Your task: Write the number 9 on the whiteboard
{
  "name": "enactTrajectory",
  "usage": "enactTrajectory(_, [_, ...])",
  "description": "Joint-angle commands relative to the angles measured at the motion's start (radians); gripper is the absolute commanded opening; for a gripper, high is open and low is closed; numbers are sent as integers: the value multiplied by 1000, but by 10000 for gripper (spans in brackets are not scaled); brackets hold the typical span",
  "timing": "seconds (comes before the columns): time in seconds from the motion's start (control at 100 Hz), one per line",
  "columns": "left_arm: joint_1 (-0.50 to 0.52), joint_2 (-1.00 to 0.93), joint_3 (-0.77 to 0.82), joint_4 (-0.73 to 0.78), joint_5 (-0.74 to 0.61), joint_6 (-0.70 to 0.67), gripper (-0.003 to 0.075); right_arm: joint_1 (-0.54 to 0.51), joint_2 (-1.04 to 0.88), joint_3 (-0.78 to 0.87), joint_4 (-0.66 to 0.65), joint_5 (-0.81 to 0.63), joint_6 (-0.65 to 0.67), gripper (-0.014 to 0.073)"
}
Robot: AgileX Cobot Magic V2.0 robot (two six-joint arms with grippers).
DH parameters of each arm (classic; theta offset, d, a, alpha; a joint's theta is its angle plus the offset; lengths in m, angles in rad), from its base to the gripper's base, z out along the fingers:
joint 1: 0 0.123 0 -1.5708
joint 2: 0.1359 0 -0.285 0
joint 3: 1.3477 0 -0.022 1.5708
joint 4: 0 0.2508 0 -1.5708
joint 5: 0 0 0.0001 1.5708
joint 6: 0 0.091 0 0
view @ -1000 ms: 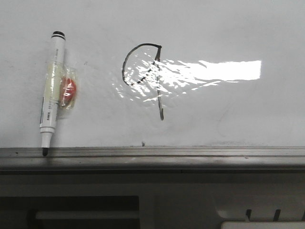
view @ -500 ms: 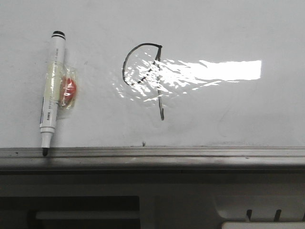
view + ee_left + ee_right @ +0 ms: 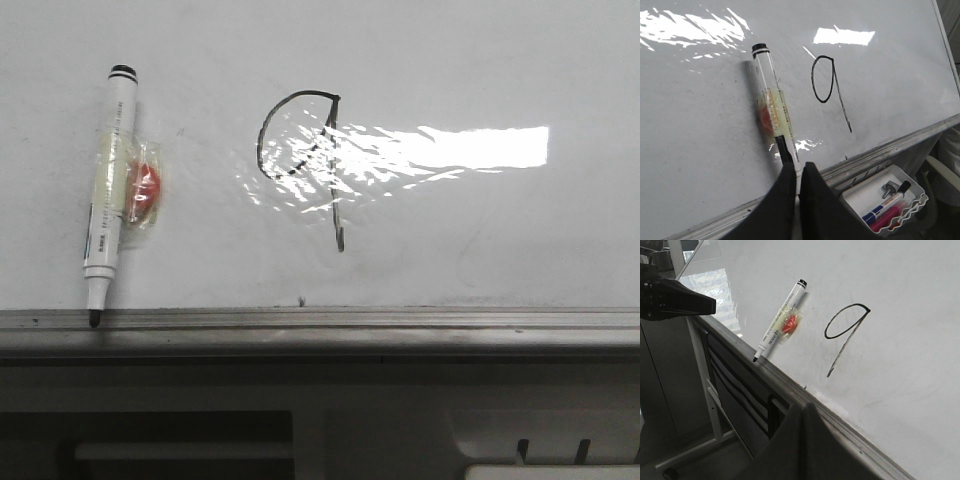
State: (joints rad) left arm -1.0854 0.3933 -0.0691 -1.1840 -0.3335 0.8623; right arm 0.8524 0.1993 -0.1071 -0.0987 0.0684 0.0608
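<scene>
Left end effector [image 3: 799, 192] drawn back from the board, fingers pressed together on nothing, lined up just below the marker [image 3: 774, 112]. Right end effector [image 3: 802, 440] likewise closed and empty, low by the grey ledge [image 3: 400, 325]. Marker parked tip-down on that ledge, body clinging to the whiteboard [image 3: 500, 230], apparently by the red magnet [image 3: 143, 188] taped to its barrel. Number 9 [image 3: 305, 160] drawn to the marker's right: closed loop, straight stem, small hook. Judged complete. Spare pens in a tray [image 3: 890, 200] beneath the ledge.
</scene>
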Motion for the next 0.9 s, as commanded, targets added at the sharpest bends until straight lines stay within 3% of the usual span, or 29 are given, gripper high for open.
enactTrajectory(0.0, [-4,7,-26,20,-29,1,-20,-2,6,-28,-4,-82,-8,-69])
enactTrajectory(0.1, [12,7,-25,69,-57,1,-20,-2,6,-28,-4,-82,-8,-69])
enactTrajectory(0.2, [97,7,-25,185,-72,-58,-20,-2,6,-28,-4,-82,-8,-69])
enactTrajectory(0.29, [211,7,-25,381,-31,-241,-20,-2,6,-28,-4,-82,-8,-69])
enactTrajectory(0.46, [447,7,5,891,20,-746,-20,-2,6,-28,-4,-82,-8,-69])
enactTrajectory(0.56, [549,-28,42,1076,16,-913,-20,-2,6,-28,-4,-82,-8,-69])
enactTrajectory(0.73, [664,-145,117,1119,11,-931,-20,-2,6,-28,-4,-82,-8,-69])
enactTrajectory(0.89, [770,-224,114,1119,142,-931,-20,-2,6,-28,-4,-82,-8,-69])
